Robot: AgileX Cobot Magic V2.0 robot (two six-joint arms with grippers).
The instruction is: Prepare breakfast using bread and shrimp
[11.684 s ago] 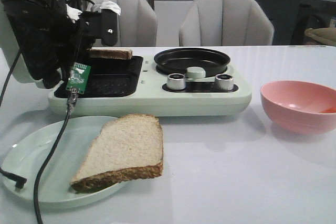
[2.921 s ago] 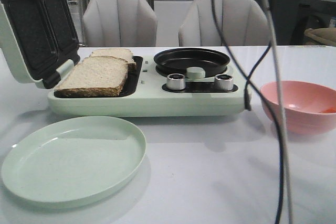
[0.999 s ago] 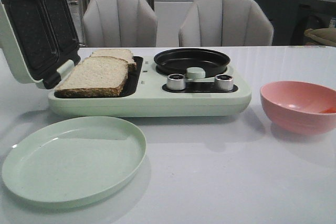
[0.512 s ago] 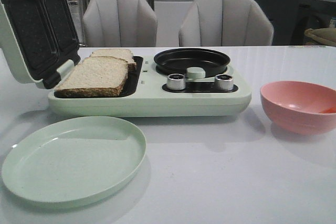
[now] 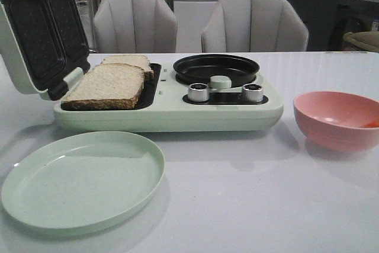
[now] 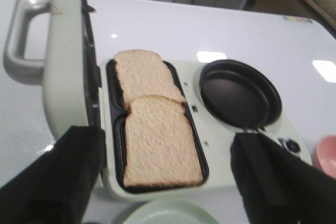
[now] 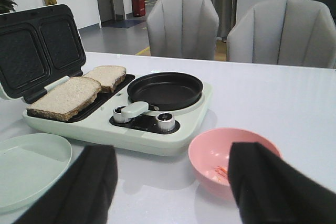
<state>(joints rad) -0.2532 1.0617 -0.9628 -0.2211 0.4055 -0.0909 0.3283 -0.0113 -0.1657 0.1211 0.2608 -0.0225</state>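
Two slices of bread lie in the open sandwich maker's left tray, the near slice (image 5: 106,85) overlapping the far slice (image 5: 127,61); both show in the left wrist view (image 6: 160,140) (image 6: 142,74). Small orange shrimp pieces (image 7: 221,171) lie in the pink bowl (image 7: 210,153), with a bit showing in the front view (image 5: 370,124). My left gripper (image 6: 168,192) is open and empty, high up in front of the maker. My right gripper (image 7: 173,192) is open and empty above the table, at the right near the bowl. Neither gripper shows in the front view.
The pale green sandwich maker (image 5: 172,114) has its lid (image 5: 35,34) raised at the left, a black round pan (image 5: 216,68) and two knobs (image 5: 199,92). An empty pale green plate (image 5: 83,179) lies front left. The pink bowl (image 5: 337,119) stands at the right. Two chairs stand behind the table.
The slice that lay on the plate is now in the tray beside the other. The arm and hanging cables have left the front view. My left gripper moved in the last second.
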